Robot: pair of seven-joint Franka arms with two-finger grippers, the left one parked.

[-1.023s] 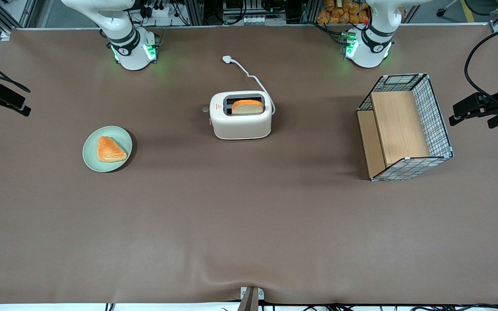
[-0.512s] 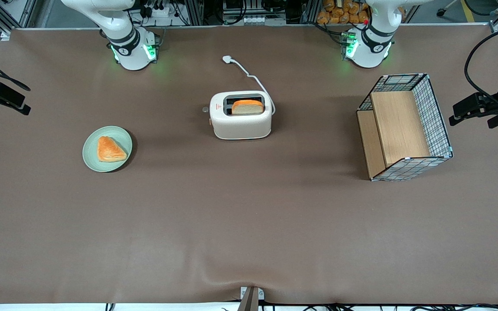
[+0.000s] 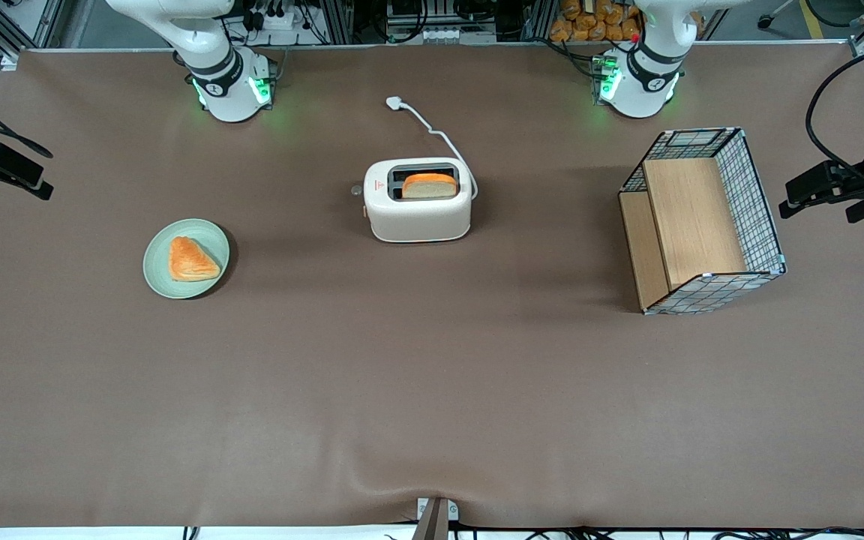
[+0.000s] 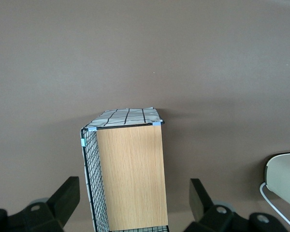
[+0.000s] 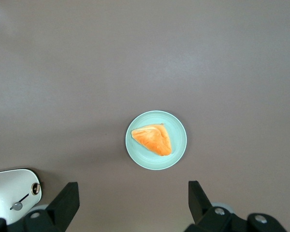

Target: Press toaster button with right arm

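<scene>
The cream-white toaster (image 3: pixel 417 206) stands mid-table with a slice of bread in its slot; its corner also shows in the right wrist view (image 5: pixel 9 193). The toaster button (image 3: pixel 356 190), a small pale-grey round tab (image 5: pixel 17 206), sticks out of the narrow end that faces the working arm's end of the table. The right arm's base (image 3: pixel 226 82) shows in the front view, and the arm rises out of that picture. My gripper (image 5: pixel 133 191) hangs high above the table near the green plate, open, with nothing between its fingers and well apart from the toaster.
A pale green plate (image 3: pixel 211 236) (image 5: pixel 176 123) with an orange pastry (image 3: pixel 192 259) lies toward the working arm's end. A wire and wood basket (image 3: pixel 702 221) stands toward the parked arm's end. The toaster's white cord and plug (image 3: pixel 394 102) trail toward the arm bases.
</scene>
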